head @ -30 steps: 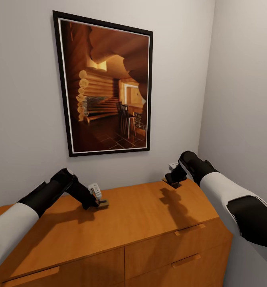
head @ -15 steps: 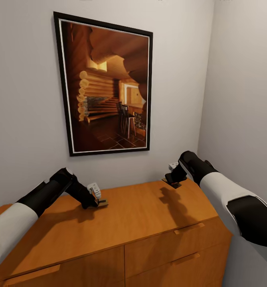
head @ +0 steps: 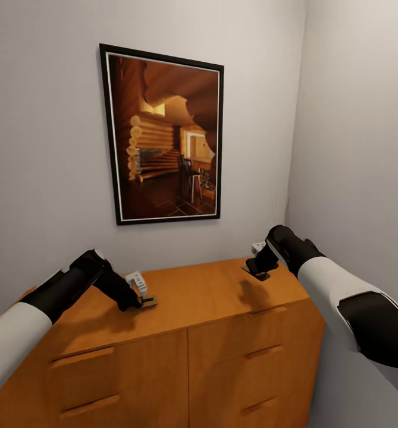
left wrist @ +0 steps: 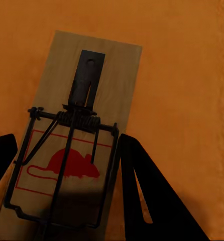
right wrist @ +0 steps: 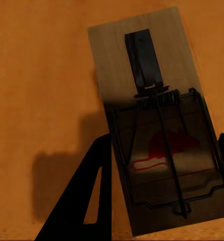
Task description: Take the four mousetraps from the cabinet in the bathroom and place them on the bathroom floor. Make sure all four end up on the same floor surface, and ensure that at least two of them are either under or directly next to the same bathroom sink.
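Pale grey walls meet in a corner behind the orange-brown cabinet (head: pixel 193 297), and the whole view has slid back and up since half a second ago (the camera moved, not the furniture), so two full rows of drawer fronts with bar handles now show below the top. Both arms keep the same pose as before.

On to the traps. Left hand (head: pixel 144 300) sits low over the cabinet top with a mousetrap (left wrist: pixel 72 135) between its dark fingers (left wrist: pixel 142 186), pinching the board's long edges; whether the board touches the wood or hangs just above it, I cannot tell. It's a pale wooden rectangle, black bait plate at one end, coiled spring and wire bar across the middle, red mouse print underneath.

Right hand (head: pixel 259 272) is near the cabinet's back right corner, fingers closed on a second mousetrap (right wrist: pixel 159 130), same wire and red mouse, half in shadow.

Above hangs a black-framed picture (head: pixel 163 134) of a log-cabin interior, on the back wall.
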`<state>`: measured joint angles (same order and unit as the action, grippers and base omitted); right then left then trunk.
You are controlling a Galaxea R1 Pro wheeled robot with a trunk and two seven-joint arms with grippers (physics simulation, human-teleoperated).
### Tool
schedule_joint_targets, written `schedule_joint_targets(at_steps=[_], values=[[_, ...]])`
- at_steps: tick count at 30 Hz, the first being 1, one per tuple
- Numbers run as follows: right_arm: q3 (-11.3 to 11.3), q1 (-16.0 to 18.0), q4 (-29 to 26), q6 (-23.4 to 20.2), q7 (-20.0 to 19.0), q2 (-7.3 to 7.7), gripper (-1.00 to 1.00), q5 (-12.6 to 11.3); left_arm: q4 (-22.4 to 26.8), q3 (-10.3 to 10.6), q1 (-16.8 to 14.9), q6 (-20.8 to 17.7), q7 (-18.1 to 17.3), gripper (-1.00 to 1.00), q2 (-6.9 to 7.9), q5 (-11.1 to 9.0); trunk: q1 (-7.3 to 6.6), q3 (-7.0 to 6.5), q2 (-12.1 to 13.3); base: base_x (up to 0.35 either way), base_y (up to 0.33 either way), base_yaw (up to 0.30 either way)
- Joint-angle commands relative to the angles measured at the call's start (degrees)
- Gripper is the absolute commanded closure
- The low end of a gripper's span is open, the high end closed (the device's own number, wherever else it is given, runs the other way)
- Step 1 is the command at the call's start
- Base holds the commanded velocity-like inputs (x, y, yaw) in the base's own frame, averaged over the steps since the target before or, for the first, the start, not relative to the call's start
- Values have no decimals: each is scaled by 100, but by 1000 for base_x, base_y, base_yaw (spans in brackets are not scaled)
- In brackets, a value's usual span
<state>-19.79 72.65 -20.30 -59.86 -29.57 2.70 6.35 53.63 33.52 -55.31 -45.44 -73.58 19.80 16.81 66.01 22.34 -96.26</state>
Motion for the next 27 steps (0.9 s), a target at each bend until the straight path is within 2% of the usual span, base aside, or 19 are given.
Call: schedule_joint_targets(at_steps=[1, 6, 15, 27], values=[[-16, 4, -9, -14, -61, 3, 100, 53, 22, 6, -6, -44, -52, 100, 3, 41, -4, 8, -4, -345, 0, 0], [-16, 4, -9, -14, -60, 2, 100, 59, 235, 6, -6, -88, -52, 100, 13, 40, -4, 8, -4, -346, 0, 0], [-16, 4, -9, -14, -73, 4, 100, 53, 317, 6, -6, -96, -52, 100, 27, 34, -4, 8, -4, -346, 0, 0], [-16, 4, -9, -14, -108, 3, 100, 34, 332, 0, -6, -99, -52, 100, 155, 33, -4, 8, -4, -346, 0, 0]])
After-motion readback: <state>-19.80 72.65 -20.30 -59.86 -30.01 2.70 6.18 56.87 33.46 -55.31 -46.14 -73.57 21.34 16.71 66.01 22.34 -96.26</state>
